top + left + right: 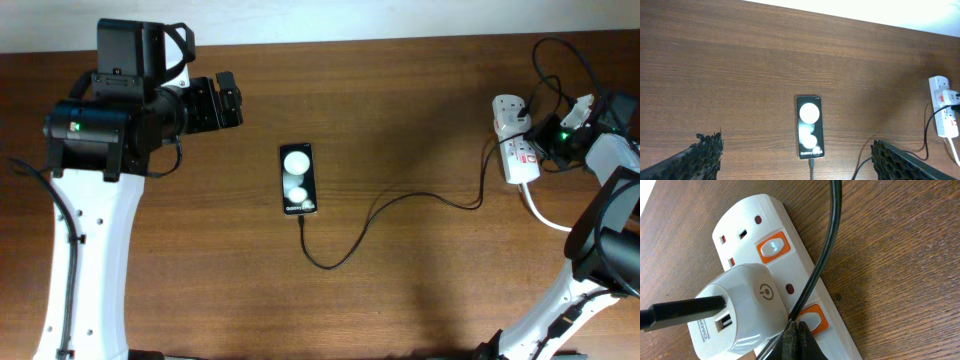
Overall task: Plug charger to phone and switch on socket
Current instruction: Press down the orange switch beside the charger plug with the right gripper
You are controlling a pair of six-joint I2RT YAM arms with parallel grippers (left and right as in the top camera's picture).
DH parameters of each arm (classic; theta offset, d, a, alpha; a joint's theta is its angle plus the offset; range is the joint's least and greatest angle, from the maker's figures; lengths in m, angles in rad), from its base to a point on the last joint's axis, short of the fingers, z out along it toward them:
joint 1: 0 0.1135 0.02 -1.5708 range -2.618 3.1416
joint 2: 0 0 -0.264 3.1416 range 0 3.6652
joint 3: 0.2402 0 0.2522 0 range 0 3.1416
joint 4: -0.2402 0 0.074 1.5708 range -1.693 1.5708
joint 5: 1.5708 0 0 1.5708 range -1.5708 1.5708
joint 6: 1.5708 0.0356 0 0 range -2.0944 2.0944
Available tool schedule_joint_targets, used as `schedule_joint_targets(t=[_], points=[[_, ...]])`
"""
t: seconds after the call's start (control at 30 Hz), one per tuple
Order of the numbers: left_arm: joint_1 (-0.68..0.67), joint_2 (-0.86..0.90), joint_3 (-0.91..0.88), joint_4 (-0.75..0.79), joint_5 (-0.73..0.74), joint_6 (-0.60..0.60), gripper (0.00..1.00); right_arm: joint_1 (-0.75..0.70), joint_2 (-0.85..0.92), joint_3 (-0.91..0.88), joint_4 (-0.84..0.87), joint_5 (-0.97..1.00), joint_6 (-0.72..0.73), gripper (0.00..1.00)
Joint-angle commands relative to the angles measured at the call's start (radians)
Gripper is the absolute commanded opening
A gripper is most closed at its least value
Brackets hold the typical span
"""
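Observation:
The black phone (298,180) lies face up mid-table, with two white round shapes; it also shows in the left wrist view (810,126). The thin black charger cable (400,205) runs from the phone's near end, its tip in the phone's port (811,163), to the white adapter (740,310) in the white socket strip (515,140). My right gripper (797,335) is shut, its tips on the strip at the orange switch (812,319) beside the adapter. My left gripper (797,160) is open and empty, high above the phone.
A second orange switch (772,249) sits farther along the strip. The strip's thick white cord (545,212) curves toward the right arm base. The table's far edge meets a white wall (890,10).

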Motion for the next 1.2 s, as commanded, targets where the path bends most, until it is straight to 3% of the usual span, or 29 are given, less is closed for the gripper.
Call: schedule_joint_targets(t=[0.0,0.23,1.17], points=[[0.003,-0.009,0.009,0.001,-0.007,0.005,0.99,0.012,0.046,-0.004,0.011,-0.048,0.008,0.04],[0.003,-0.009,0.009,0.001,-0.007,0.005,0.99,-0.096,-0.084,0.046,-0.018,-0.070,0.009,0.05],[0.003,-0.009,0.009,0.001,-0.007,0.005,0.99,-0.027,0.060,0.043,0.019,-0.044,0.012,0.05]])
